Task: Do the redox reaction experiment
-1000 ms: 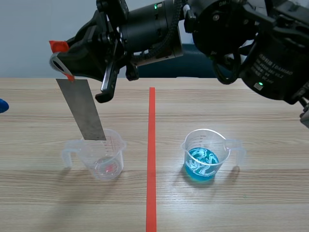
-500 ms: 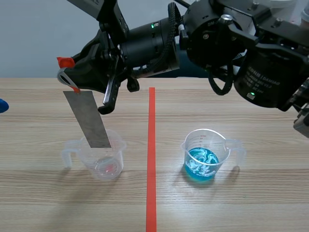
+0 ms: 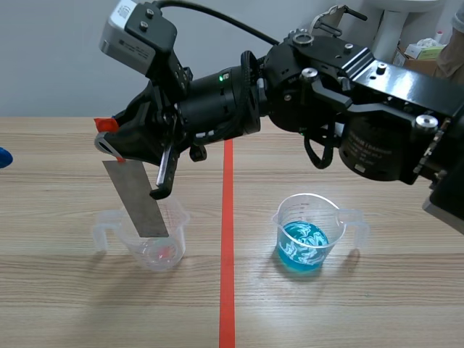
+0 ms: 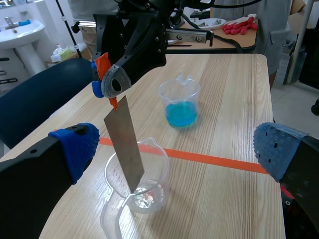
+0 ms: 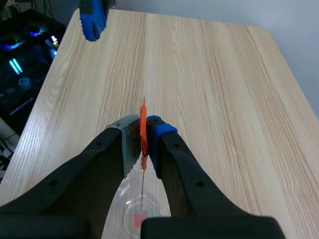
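My right gripper has come across from the right and is shut on the orange tab of a grey metal strip. The strip hangs tilted, its lower end inside the clear empty beaker left of the tape line. From the left wrist the strip dips into that beaker, close to its bottom. A second beaker with blue liquid stands right of the line. My left gripper is open, back from the beakers, holding nothing.
An orange-red tape line divides the wooden table between the two beakers. A blue pad of the left gripper shows at the far left edge. A dark chair back stands beside the table.
The right arm has come down and slightly right, lowering the metal strip from above the empty beaker's rim into it. The beakers have not moved.
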Controlling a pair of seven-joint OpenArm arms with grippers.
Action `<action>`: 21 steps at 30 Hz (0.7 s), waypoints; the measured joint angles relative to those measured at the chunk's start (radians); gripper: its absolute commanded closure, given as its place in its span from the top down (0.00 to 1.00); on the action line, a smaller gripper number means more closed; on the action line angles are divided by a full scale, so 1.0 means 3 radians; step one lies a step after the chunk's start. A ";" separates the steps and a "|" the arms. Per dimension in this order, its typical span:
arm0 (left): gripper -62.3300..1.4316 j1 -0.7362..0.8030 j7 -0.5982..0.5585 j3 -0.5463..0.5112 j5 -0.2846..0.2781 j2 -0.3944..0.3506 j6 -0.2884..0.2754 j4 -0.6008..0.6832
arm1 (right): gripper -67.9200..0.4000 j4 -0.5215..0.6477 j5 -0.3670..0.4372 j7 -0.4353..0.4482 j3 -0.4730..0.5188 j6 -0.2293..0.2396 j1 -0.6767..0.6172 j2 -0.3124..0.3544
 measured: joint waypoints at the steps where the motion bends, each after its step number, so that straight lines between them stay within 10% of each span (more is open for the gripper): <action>1: 1.00 0.0000 -0.0001 0.0000 -0.0001 0.0000 0.0000 0.0000 | 0.02 -0.0004 -0.0079 0.0042 0.0000 0.0000 -0.0025 0.0000; 21: 1.00 0.0000 0.0000 0.0000 0.0000 0.0000 0.0024 0.0000 | 0.02 -0.0333 -0.0896 0.0767 -0.0034 -0.0127 -0.0244 -0.0047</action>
